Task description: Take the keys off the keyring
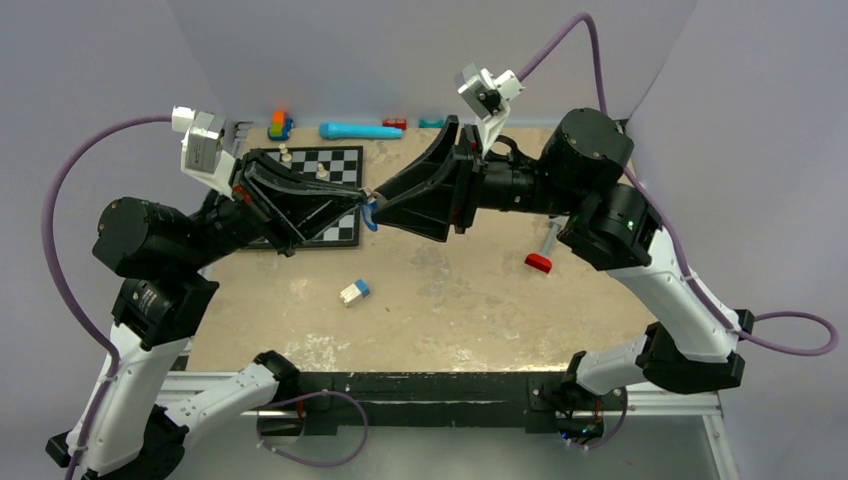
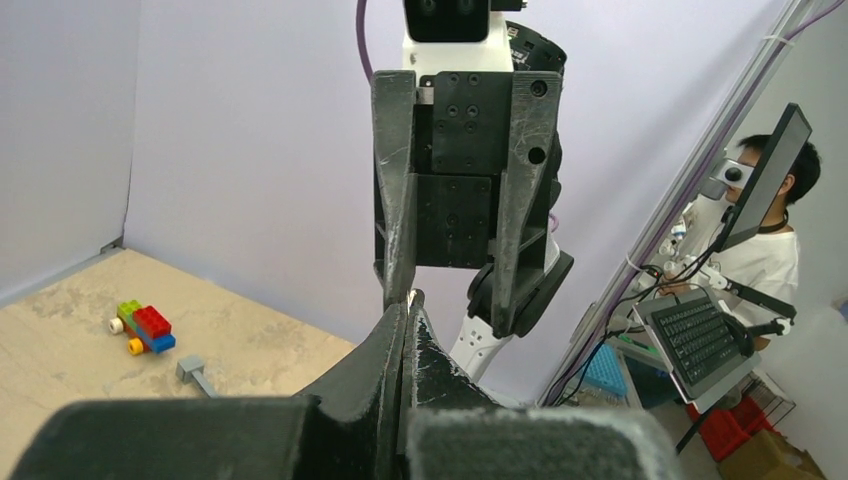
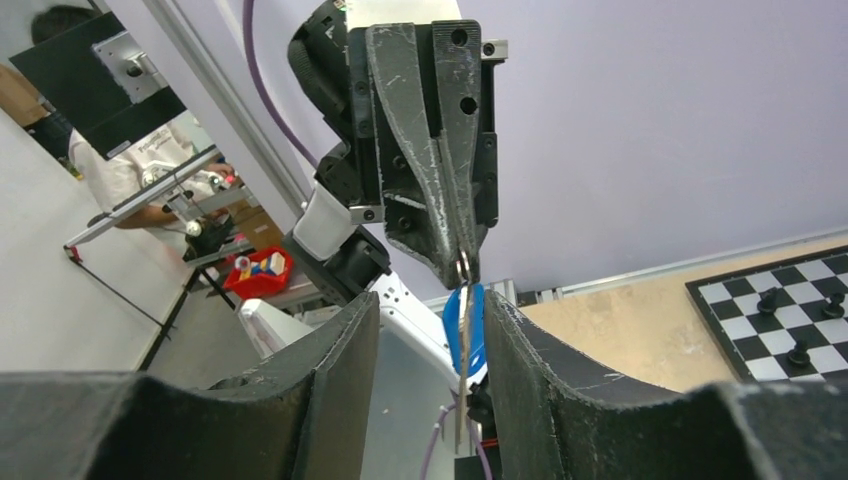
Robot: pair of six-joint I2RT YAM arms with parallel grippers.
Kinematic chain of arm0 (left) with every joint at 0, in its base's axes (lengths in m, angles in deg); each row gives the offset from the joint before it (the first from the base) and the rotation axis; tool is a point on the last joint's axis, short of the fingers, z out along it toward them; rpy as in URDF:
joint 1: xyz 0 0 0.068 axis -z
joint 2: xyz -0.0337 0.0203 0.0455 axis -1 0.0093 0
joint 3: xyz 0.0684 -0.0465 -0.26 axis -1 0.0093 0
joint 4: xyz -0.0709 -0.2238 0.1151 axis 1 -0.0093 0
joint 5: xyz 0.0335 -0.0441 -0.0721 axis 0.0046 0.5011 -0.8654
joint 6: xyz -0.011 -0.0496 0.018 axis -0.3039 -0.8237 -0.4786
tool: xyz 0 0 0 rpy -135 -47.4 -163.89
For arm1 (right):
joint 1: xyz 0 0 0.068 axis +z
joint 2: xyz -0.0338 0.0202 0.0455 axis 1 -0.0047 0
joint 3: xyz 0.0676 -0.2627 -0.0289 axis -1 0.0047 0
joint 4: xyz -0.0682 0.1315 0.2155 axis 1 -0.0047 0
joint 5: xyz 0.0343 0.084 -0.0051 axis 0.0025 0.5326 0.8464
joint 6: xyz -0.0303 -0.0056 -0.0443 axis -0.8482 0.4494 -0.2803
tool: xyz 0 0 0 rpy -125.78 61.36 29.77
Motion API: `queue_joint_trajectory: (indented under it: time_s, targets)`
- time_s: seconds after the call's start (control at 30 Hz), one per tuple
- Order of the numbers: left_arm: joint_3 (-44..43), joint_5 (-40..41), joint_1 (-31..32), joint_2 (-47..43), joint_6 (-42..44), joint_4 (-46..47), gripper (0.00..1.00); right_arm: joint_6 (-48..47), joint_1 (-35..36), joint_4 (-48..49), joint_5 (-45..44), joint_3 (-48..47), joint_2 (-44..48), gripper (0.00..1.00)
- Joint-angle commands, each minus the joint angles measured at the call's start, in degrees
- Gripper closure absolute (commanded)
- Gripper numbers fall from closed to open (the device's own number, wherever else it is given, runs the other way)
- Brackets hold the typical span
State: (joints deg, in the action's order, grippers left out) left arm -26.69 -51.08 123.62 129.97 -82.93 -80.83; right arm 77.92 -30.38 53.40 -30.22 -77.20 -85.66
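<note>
My left gripper (image 1: 362, 194) is raised over the table's middle and shut on the small metal keyring (image 3: 463, 267), which glints at its closed tips (image 2: 414, 296). The key with the blue head (image 3: 470, 328) hangs from that ring, seen as a blue speck (image 1: 371, 216) from above. A thin metal blade (image 3: 461, 400) hangs edge-on beside it; I cannot tell if it is the silver key. My right gripper (image 3: 432, 300) faces the left one, open, its fingers either side of the blue key, which hangs close to the right-hand finger (image 3: 540, 365).
A chessboard (image 1: 325, 160) with pieces lies under the left arm. A white-and-blue block (image 1: 354, 291) and a red-handled tool (image 1: 541, 258) lie on the tan table. A blue tube (image 1: 358, 130) and a toy brick car (image 1: 280, 124) sit by the back wall.
</note>
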Motion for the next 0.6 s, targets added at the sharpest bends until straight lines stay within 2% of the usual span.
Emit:
queue_joint_trajectory:
  time_s: [0.0,0.17,0.33,0.57]
  targets:
    - [0.2,-0.2,-0.2,-0.4,-1.4,2.3,1.00,0.1,0.3,2.0,-0.1,-2.1,-1.4,0.55]
    - [0.0,-0.2,-0.3,-0.5,-1.2,1.9,1.00,0.3,0.2,2.0,0.2,-2.8,-2.1,0.60]
    - [0.0,0.1,-0.2,-0.6,-1.1,1.8,1.00,0.2,0.3,1.7,0.2,-2.6,-1.9,0.72]
    - [-0.1,0.2,-0.2,-0.5,-1.1,1.7,1.00,0.3,0.3,3.1,0.4,-0.9,-0.4,0.72]
